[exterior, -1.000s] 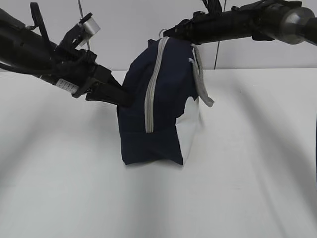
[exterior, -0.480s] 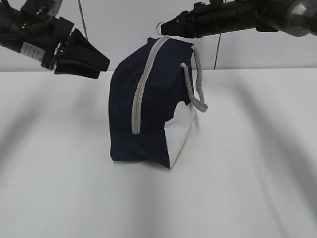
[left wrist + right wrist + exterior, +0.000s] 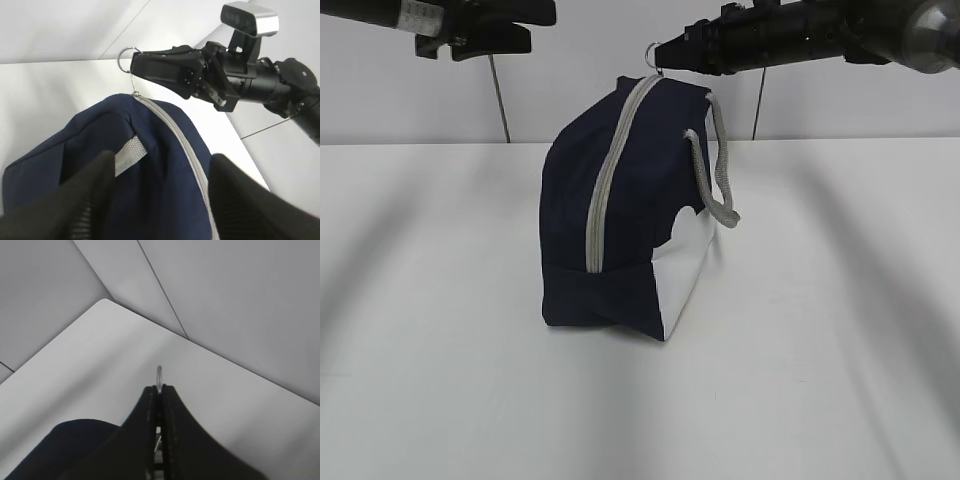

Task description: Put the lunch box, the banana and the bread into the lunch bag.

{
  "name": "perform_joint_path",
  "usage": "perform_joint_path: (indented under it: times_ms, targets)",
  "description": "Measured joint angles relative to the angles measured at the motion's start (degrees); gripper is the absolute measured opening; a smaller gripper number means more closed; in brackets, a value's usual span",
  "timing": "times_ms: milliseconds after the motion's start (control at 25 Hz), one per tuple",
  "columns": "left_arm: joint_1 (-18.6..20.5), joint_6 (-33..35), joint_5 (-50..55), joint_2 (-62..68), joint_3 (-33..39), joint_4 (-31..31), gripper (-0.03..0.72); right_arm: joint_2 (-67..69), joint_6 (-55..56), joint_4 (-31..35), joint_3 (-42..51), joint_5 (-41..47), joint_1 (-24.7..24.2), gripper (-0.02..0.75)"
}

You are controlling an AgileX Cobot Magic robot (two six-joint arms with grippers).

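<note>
The lunch bag (image 3: 620, 220) stands on its end on the white table, navy with a grey zipper (image 3: 605, 180) that is closed along its length, a white side panel and a grey strap handle (image 3: 718, 165). My right gripper (image 3: 663, 52) is shut on the zipper's ring pull (image 3: 650, 52) at the bag's top. The ring also shows in the right wrist view (image 3: 159, 372) and in the left wrist view (image 3: 126, 56). My left gripper (image 3: 542, 14) is open and empty, high above and left of the bag; its fingers (image 3: 75, 200) frame the bag top (image 3: 160, 165). The lunch box, banana and bread are out of view.
The white table (image 3: 820, 350) extends all round the bag. A pale wall with vertical seams (image 3: 500, 100) stands behind it. The right arm (image 3: 820, 35) crosses the top right of the exterior view.
My left gripper has let go of the bag's left side and risen up and away to the top left. The bag settled slightly leftward. My right gripper still holds the ring pull.
</note>
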Motion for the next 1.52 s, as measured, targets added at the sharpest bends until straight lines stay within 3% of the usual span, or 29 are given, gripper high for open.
perform_joint_path:
  times_ms: [200, 560, 1000, 1520]
  targets:
    - [-3.2, -0.11, -1.63, 8.35, -5.21, -0.82, 0.417, 0.0, 0.14, 0.0, 0.0, 0.48, -0.14, -0.016]
    - [-5.21, -0.15, -3.66, 17.55, -13.01, -7.44, 0.369, 0.0, 0.31, 0.0, 0.0, 0.61, -0.26, -0.016]
    - [-7.74, -0.15, -6.09, 19.13, -13.55, -8.09, 0.355, 0.0, 0.31, 0.0, 0.0, 0.74, -0.53, -0.016]
    - [-8.04, -0.15, -6.25, 19.86, -13.59, -7.78, 0.308, 0.0, 0.31, 0.0, 0.0, 0.74, -0.53, -0.016]
